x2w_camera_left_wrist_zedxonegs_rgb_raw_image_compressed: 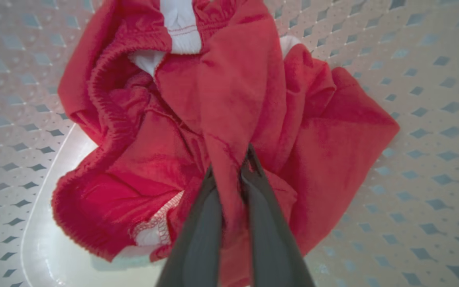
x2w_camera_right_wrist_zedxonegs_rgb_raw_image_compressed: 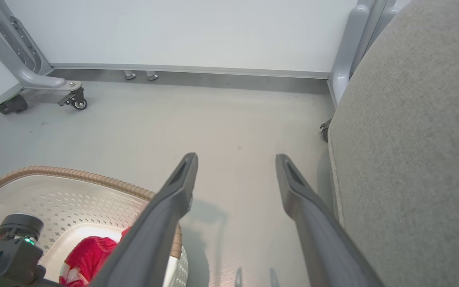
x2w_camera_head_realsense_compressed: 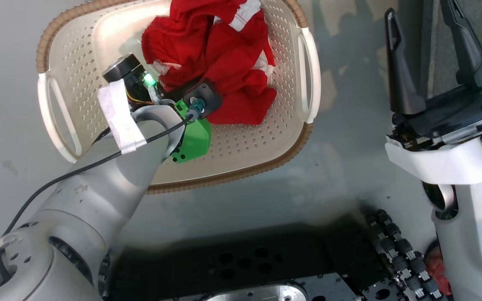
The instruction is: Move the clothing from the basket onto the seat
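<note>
The red clothing (x2w_camera_head_realsense_compressed: 216, 62) with white trim lies bunched in the back half of the cream basket (x2w_camera_head_realsense_compressed: 224, 175), which stands on the grey floor. My left arm reaches down into the basket, its wrist (x2w_camera_head_realsense_compressed: 191, 113) against the heap. In the left wrist view my left gripper (x2w_camera_left_wrist_zedxonegs_rgb_raw_image_compressed: 229, 163) is shut on a raised fold of the clothing (x2w_camera_left_wrist_zedxonegs_rgb_raw_image_compressed: 229, 99), with the perforated basket bottom (x2w_camera_left_wrist_zedxonegs_rgb_raw_image_compressed: 432, 119) around it. My right gripper (x2w_camera_head_realsense_compressed: 419, 8) hangs open and empty over the floor, right of the basket. The grey seat (x2w_camera_right_wrist_zedxonegs_rgb_raw_image_compressed: 412, 139) is just right of that gripper (x2w_camera_right_wrist_zedxonegs_rgb_raw_image_compressed: 236, 158).
A grey frame leg on a caster (x2w_camera_right_wrist_zedxonegs_rgb_raw_image_compressed: 74, 101) stands at the far left by the white wall panel (x2w_camera_right_wrist_zedxonegs_rgb_raw_image_compressed: 193, 36). Another grey post (x2w_camera_right_wrist_zedxonegs_rgb_raw_image_compressed: 349, 48) rises beside the seat. My dark wheeled base (x2w_camera_head_realsense_compressed: 245, 267) lies just below the basket in the head view.
</note>
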Tool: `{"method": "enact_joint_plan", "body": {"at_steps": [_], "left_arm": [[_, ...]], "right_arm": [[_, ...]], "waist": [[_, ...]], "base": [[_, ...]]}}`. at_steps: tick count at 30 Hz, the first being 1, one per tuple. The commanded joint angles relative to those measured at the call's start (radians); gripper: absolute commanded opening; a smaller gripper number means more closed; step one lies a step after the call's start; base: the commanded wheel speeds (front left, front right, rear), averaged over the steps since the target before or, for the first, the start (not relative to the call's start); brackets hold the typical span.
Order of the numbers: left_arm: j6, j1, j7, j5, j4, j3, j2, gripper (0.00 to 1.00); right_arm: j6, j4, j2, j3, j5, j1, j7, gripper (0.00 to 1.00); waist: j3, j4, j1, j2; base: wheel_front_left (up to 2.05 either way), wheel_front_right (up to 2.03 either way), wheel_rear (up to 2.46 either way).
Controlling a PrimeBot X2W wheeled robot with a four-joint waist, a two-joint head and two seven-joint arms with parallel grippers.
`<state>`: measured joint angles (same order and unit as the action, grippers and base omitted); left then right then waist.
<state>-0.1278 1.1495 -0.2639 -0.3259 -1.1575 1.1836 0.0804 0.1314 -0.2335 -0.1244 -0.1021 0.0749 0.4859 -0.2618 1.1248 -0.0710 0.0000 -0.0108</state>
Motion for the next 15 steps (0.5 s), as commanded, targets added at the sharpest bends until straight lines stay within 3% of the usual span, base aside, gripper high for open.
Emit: {"method": "enact_joint_plan", "body": {"at_steps": [1, 7, 15], "left_arm": [[-0.004, -0.005, -0.001, -0.013, 0.012, -0.002, 0.01, 0.0], [0.003, -0.054, -0.001, -0.018, 0.07, -0.035, 0.023, 0.0], [0.039, -0.222, -0.001, -0.013, 0.212, -0.127, 0.077, 0.0]], "right_arm": [[-0.001, 0.005, 0.001, 0.0, 0.001, 0.018, -0.005, 1.0], [-0.001, 0.031, 0.008, -0.005, 0.007, 0.018, -0.005, 1.0], [-0.001, 0.071, 0.03, -0.023, 0.021, -0.006, -0.005, 1.0]], "waist": [[-0.006, 0.002, 0.0, 0.0108], [-0.066, 0.012, 0.0, 0.0108], [-0.23, -0.001, 0.0, 0.0108]], "base": [[0.0, 0.0, 0.0], [0.0, 0.0, 0.0], [0.0, 0.0, 0.0]]}}
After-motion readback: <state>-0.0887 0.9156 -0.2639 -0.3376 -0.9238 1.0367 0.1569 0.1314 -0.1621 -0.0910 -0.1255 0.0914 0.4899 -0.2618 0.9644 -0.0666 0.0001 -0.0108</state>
